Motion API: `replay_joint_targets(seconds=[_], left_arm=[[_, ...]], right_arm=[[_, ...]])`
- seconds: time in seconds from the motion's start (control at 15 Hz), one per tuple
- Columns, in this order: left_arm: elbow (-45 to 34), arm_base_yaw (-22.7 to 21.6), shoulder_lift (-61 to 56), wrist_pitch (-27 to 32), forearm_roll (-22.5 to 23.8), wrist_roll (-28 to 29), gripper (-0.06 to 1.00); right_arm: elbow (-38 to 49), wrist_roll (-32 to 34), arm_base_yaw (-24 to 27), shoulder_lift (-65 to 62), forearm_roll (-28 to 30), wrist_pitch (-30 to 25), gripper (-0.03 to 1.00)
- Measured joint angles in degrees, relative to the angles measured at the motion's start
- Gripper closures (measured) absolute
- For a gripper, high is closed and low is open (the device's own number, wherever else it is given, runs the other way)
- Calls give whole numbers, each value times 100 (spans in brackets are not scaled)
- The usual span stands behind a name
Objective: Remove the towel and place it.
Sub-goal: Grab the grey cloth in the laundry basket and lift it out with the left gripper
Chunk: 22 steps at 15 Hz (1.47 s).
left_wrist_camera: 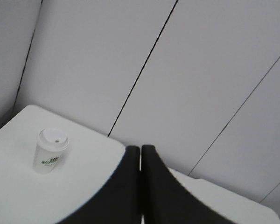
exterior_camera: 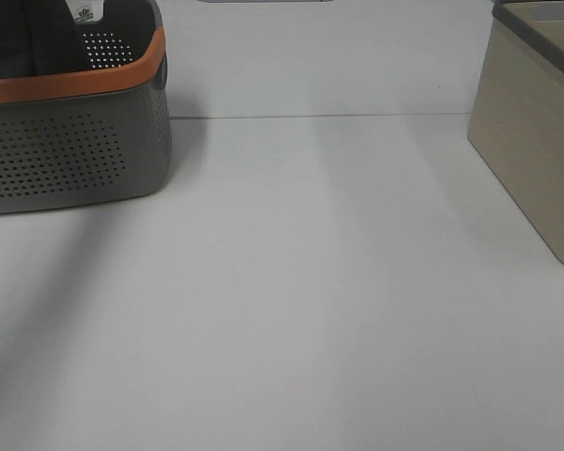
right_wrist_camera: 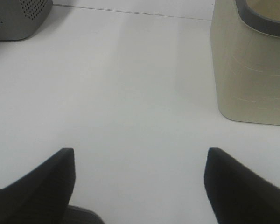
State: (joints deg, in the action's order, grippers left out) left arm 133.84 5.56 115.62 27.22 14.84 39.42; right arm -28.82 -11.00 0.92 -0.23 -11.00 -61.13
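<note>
A dark charcoal mass, the towel (exterior_camera: 23,38), lies inside the grey perforated basket with an orange rim (exterior_camera: 75,83) at the far left of the table. Most of it is cut off by the frame edge. Neither gripper shows in the exterior high view. In the left wrist view my left gripper (left_wrist_camera: 140,147) is shut, its two black fingers pressed together with nothing visible between them, pointing up toward a panelled wall. In the right wrist view my right gripper (right_wrist_camera: 140,151) is open and empty over bare white table (right_wrist_camera: 130,93).
A beige bin with a dark rim (exterior_camera: 531,141) stands at the right edge; it also shows in the right wrist view (right_wrist_camera: 249,70). The basket's corner (right_wrist_camera: 18,18) shows there too. A white lidded paper cup (left_wrist_camera: 50,150) stands on a white surface in the left wrist view. A small white printed item (exterior_camera: 83,11) shows at the basket's top.
</note>
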Motion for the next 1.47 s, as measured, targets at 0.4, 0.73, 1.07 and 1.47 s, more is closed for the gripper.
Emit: replay_joint_targets(seconds=[0.4, 0.73, 1.07, 1.47], left_arm=[[384, 372, -57, -991, -92, 0, 94], [911, 779, -63, -1811, 97, 0, 94], [1083, 1261, -63, -2298, 430, 0, 94], [1083, 1937, -63, -1518, 630, -619, 94]], right_arm=[[0, 0, 0, 0, 23, 0, 22], [0, 0, 0, 0, 34, 0, 22], [0, 11, 0, 0, 40, 0, 22], [0, 11, 0, 0, 46, 0, 22]])
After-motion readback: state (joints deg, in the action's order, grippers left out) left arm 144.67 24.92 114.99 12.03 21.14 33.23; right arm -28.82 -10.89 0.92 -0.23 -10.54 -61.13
